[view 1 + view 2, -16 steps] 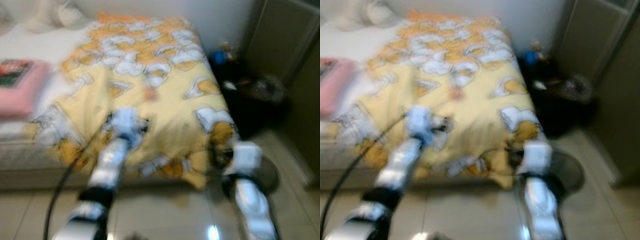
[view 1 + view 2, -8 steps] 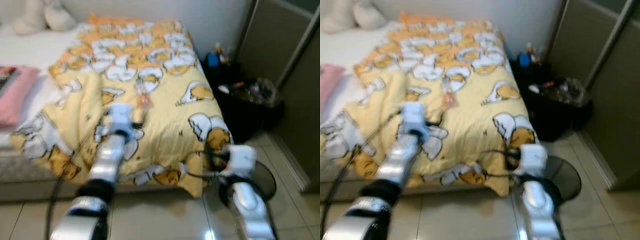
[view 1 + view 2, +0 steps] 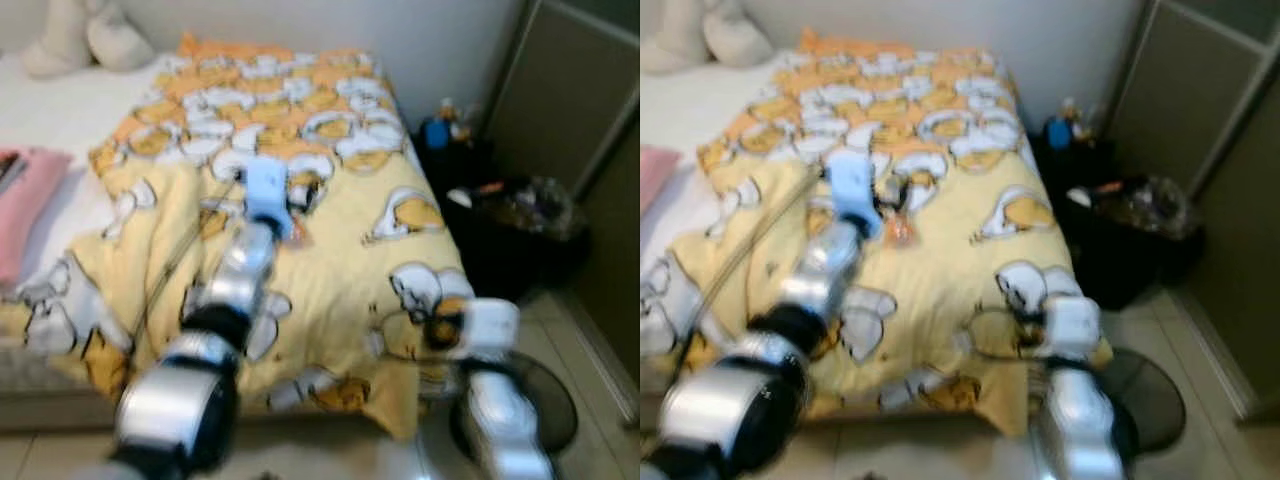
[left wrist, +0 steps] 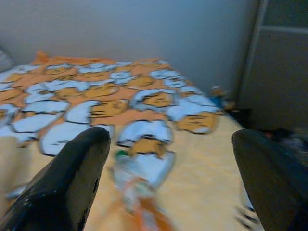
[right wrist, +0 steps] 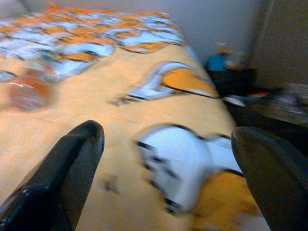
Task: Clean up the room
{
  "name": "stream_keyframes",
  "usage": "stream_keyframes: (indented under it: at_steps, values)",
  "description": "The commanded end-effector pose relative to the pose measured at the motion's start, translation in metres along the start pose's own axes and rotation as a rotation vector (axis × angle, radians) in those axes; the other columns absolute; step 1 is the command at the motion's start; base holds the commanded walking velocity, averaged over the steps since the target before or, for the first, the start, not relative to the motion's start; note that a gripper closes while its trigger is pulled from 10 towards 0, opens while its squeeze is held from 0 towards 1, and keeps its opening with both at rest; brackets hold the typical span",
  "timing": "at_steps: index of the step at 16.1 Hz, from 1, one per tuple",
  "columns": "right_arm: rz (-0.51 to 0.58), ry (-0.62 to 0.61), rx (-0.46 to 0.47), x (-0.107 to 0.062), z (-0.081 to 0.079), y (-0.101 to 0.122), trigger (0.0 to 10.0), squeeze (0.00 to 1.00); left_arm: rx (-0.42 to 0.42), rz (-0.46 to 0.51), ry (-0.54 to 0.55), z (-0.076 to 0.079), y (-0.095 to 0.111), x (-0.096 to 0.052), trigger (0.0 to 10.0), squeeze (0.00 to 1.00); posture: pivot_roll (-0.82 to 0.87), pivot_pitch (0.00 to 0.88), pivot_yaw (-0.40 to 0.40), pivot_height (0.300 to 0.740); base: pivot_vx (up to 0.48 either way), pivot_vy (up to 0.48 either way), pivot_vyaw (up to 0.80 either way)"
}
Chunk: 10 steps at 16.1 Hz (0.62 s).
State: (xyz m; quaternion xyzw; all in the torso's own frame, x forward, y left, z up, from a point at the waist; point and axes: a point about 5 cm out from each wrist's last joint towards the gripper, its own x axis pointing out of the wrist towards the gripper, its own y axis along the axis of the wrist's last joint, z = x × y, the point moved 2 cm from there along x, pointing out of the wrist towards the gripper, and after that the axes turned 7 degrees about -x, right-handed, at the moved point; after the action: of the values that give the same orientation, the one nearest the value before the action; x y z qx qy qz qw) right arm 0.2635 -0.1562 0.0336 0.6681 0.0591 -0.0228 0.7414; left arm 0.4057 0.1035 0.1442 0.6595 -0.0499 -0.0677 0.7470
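Yellow quilt with white-and-orange cartoon print (image 3: 940,230) covers bed. Small orange-and-clear plastic bottle (image 3: 898,226) lies on it, just beside outstretched silver left arm (image 3: 810,290). Black bin (image 3: 1130,245) right of bed.

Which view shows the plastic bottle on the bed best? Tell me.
The left wrist view: the bottle lies close ahead between the open left claw fingers, green cap visible. Both eye views show it small and blurred beside that claw on the blanket. The right wrist view shows it blurred, off to the side.
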Motion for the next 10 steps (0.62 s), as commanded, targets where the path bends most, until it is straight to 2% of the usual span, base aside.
stream_keyframes:
  at_steps: [1,2,4,5,6,7,9,10]
  values:
    - [-0.01,-0.02,-0.017,-0.002,0.01,-0.003,10.0,0.0,-0.011,-0.038,-0.079,0.023,-0.003,0.004,10.0,0.0,-0.05,0.0,0.052,0.74,0.48,0.0,0.0]
    - [-0.01,-0.022,-0.016,-0.004,0.01,-0.004,10.0,0.0,-0.012,-0.048,-0.098,0.033,0.0,0.008,10.0,0.0,-0.07,0.0,0.058,0.74,0.48,0.0,0.0]
    - [-0.006,-0.027,-0.018,-0.006,0.011,-0.003,10.0,0.0,-0.047,-0.084,-0.047,0.034,-0.001,0.011,10.0,0.0,-0.08,0.0,0.061,0.74,0.48,0.0,0.0]
    - [0.009,-0.013,-0.012,-0.013,0.01,-0.003,10.0,0.0,-0.054,-0.101,0.061,0.021,-0.002,0.012,10.0,0.0,-0.11,0.0,0.062,0.74,0.48,0.0,0.0]
    - [0.015,-0.005,-0.005,-0.015,0.01,-0.003,10.0,0.0,-0.048,-0.1,0.099,0.015,-0.002,0.011,10.0,0.0,-0.11,0.0,0.062,0.74,0.48,0.0,0.0]
    - [-0.016,0.004,0.018,-0.029,0.013,-0.012,10.0,0.0,-0.013,-0.123,0.218,-0.002,-0.007,0.008,10.0,0.0,-0.14,0.0,0.059,0.74,0.48,0.0,0.0]
    - [-0.035,0.002,-0.007,-0.038,0.015,-0.016,10.0,0.0,-0.026,-0.189,0.234,-0.007,-0.019,0.005,10.0,0.0,-0.17,0.0,0.077,0.74,0.0,0.0,0.0]
    - [-0.037,-0.013,-0.005,-0.042,0.017,-0.016,10.0,0.0,-0.078,-0.231,0.25,-0.009,-0.028,0.002,10.0,0.0,-0.18,0.0,0.084,0.74,0.0,0.0,0.0]
